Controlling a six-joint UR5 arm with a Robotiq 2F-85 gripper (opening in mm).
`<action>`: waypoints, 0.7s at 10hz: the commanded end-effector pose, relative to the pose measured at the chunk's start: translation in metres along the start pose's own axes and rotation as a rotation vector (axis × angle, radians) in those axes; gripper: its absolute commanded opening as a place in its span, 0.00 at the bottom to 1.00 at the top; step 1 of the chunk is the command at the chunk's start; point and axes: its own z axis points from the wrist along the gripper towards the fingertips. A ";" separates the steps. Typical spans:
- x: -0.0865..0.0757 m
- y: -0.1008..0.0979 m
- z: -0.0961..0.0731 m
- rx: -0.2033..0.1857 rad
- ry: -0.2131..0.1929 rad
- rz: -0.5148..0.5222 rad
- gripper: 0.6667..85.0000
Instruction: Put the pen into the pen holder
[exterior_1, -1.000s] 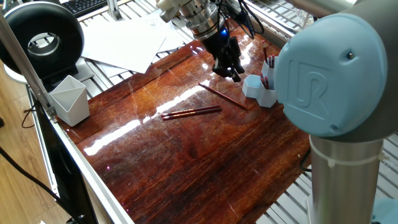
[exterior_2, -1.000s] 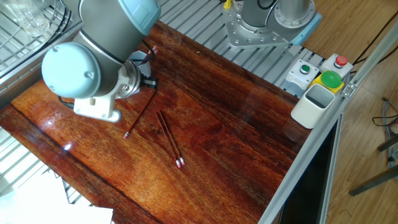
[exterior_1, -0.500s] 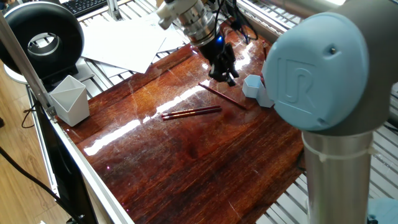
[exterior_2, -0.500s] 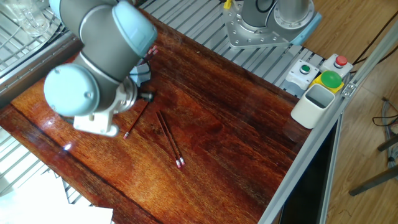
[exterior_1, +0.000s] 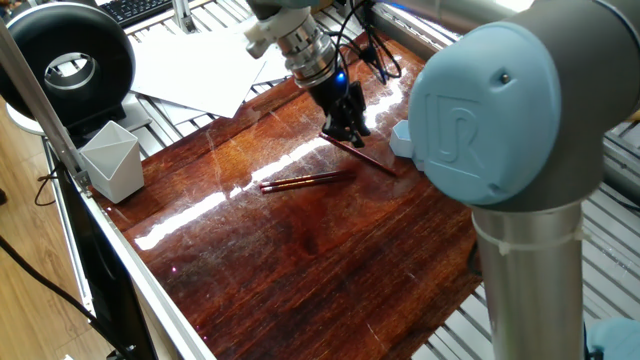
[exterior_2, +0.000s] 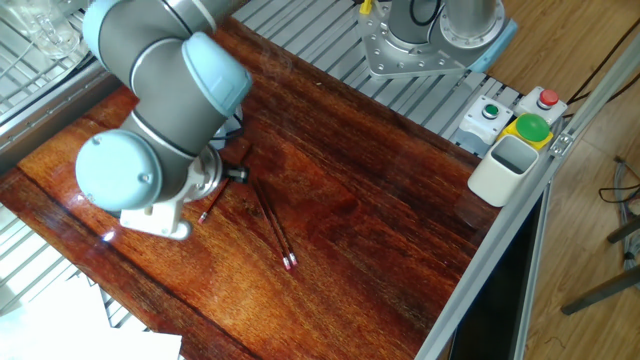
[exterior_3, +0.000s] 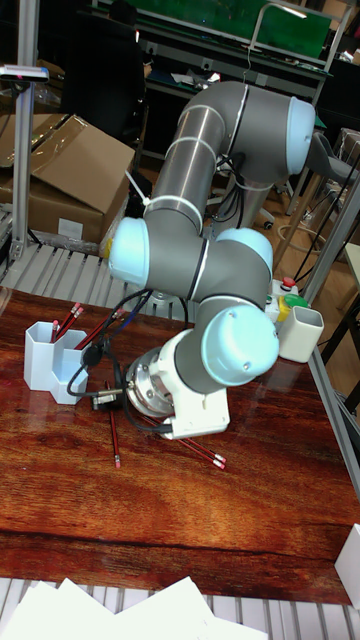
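In one fixed view we see the gripper (exterior_1: 343, 128) low over the glossy wooden table (exterior_1: 300, 250), its dark tips right at the upper end of a single dark red pen (exterior_1: 362, 153). That pen lies flat, its long axis running diagonally from under the gripper toward the light blue pen holder (exterior_1: 401, 138), which peeks out from behind the arm's big blue joint cap. We cannot tell how wide the jaws stand or whether they hold the pen. A pair of pens (exterior_1: 306, 181) lies side by side nearer the middle of the table, long axis almost level in the picture. A pale angular cup (exterior_1: 111, 160) stands at the table's left edge. The cap bears an embossed "UR" mark.

In the other fixed view the arm hides all but the dark end of the gripper. One pen (exterior_2: 212, 203) shows below the wrist, slanting down-left, and the pair of pens (exterior_2: 274, 224) slants down-right with light-coloured ends toward the near edge. A white box (exterior_2: 506, 168) stands by a panel with red and green buttons (exterior_2: 532, 127).

In the tall fixed view the pen holder (exterior_3: 52, 364) stands at the left with red pens in it. The single pen (exterior_3: 113, 428) lies just to its right, nearly straight toward the camera. The gripper (exterior_3: 103, 395) sits at the pen's far end; its jaws are unclear.
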 end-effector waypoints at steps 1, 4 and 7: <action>-0.016 0.006 0.004 -0.017 -0.021 0.022 0.38; -0.022 0.005 0.007 -0.026 -0.033 0.024 0.35; -0.025 0.004 0.009 -0.024 -0.035 0.031 0.33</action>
